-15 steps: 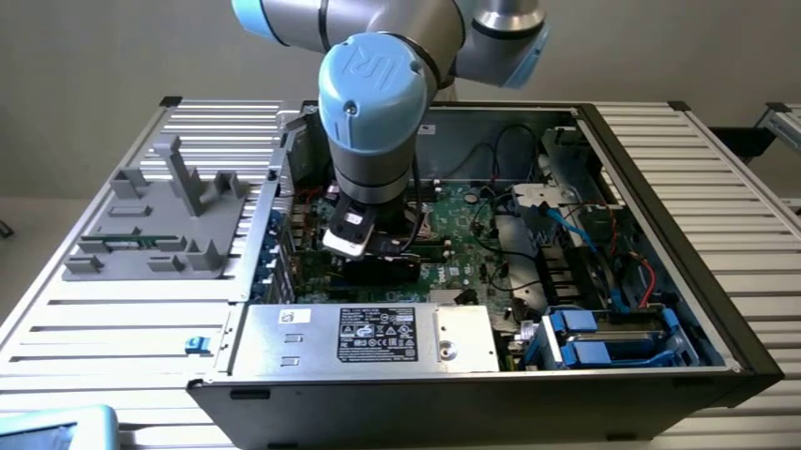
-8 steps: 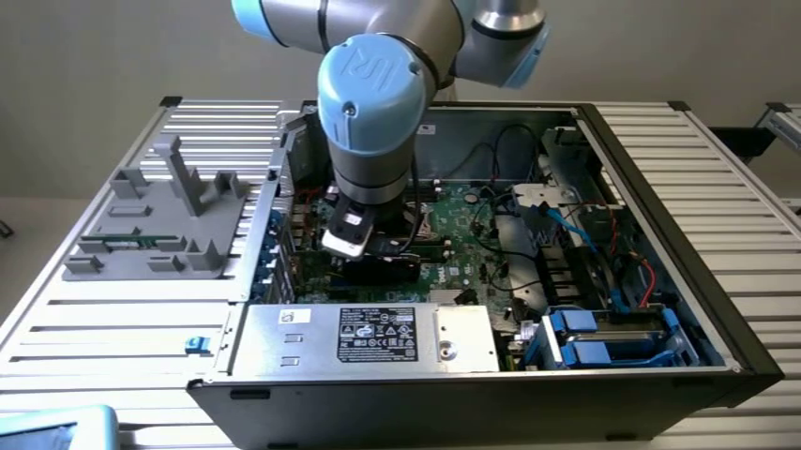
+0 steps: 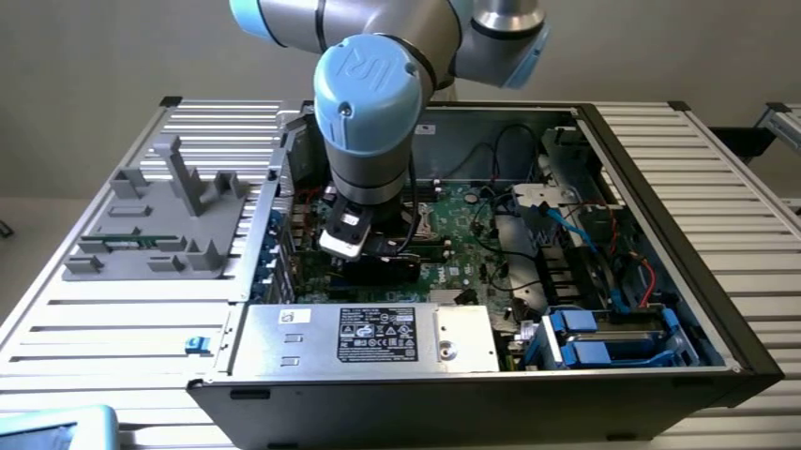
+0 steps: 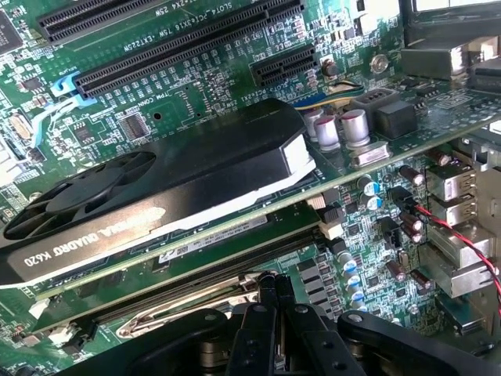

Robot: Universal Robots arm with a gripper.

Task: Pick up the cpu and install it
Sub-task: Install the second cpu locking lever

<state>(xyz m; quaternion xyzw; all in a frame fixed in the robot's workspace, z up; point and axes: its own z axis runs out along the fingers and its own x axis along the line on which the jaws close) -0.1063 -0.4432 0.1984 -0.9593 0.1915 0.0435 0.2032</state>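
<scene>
Two black fingers pressed together over glossy green motherboard.

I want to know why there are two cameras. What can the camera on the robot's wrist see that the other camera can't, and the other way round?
Wrist view alone: the lettering on the black graphics card, the long black slots beside it, tiny silver capacitors, and the shut gripper close above the board.

Exterior view alone: the whole computer case, the blue-capped arm reaching into it, the silver box with a white label, the grey holder outside the case, and the slatted table.

Both: the green motherboard.
</scene>
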